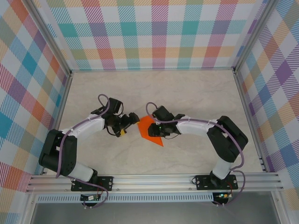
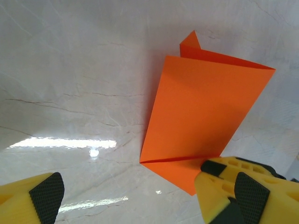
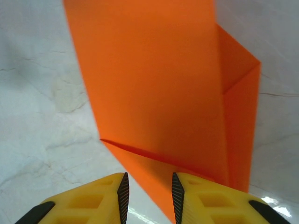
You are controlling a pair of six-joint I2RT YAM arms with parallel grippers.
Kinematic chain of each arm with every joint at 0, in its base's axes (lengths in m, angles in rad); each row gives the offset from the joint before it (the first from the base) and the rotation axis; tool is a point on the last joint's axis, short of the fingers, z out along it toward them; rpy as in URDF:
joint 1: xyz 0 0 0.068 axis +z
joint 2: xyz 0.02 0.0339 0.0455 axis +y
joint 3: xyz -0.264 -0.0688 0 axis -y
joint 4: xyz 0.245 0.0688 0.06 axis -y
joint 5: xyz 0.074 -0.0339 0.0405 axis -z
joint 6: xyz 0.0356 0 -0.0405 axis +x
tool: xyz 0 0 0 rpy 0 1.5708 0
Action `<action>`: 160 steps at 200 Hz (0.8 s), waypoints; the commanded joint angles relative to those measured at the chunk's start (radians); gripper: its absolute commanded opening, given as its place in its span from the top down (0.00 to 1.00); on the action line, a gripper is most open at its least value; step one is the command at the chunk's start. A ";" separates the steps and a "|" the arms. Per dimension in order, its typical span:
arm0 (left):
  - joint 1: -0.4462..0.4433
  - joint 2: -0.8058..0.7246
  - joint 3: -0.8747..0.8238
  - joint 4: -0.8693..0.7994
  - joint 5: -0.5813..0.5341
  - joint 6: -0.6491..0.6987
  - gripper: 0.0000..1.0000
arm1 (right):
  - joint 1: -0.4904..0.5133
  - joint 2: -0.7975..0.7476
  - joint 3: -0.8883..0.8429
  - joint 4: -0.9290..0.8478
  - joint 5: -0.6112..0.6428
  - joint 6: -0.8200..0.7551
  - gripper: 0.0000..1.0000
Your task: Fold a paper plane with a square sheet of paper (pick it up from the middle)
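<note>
The square sheet of paper (image 1: 150, 130) is bright orange and lies partly folded at mid-table, one big flap raised over a lower layer (image 2: 201, 112). My left gripper (image 1: 127, 125) stands wide open just left of it. In the left wrist view the left gripper (image 2: 133, 186) has its right finger (image 2: 224, 186) over the sheet's near corner, with bare table between the pads. My right gripper (image 1: 160, 132) is over the sheet's right part. In the right wrist view the right gripper (image 3: 149, 191) keeps a narrow gap, and the sheet's lower layer (image 3: 154, 84) runs below that gap, not pinched.
The marble-look tabletop (image 1: 187, 93) is ringed by checked walls (image 1: 159, 32) at the back and both sides. A metal rail (image 1: 154, 179) with both arm bases runs along the near edge.
</note>
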 commanded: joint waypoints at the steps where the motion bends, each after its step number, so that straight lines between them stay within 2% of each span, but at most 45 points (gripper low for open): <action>1: -0.025 -0.003 -0.024 0.053 0.045 -0.028 0.07 | -0.016 0.032 -0.017 0.035 -0.013 0.030 0.68; 40: -0.058 0.009 -0.048 0.106 0.082 -0.054 0.15 | -0.042 0.046 -0.056 0.089 -0.054 0.066 0.69; 99: -0.092 0.077 -0.069 0.203 0.135 -0.106 0.27 | -0.140 0.017 -0.213 0.309 -0.236 0.173 0.69; 160: -0.133 0.161 -0.040 0.233 0.140 -0.115 0.42 | -0.199 0.009 -0.274 0.422 -0.334 0.239 0.68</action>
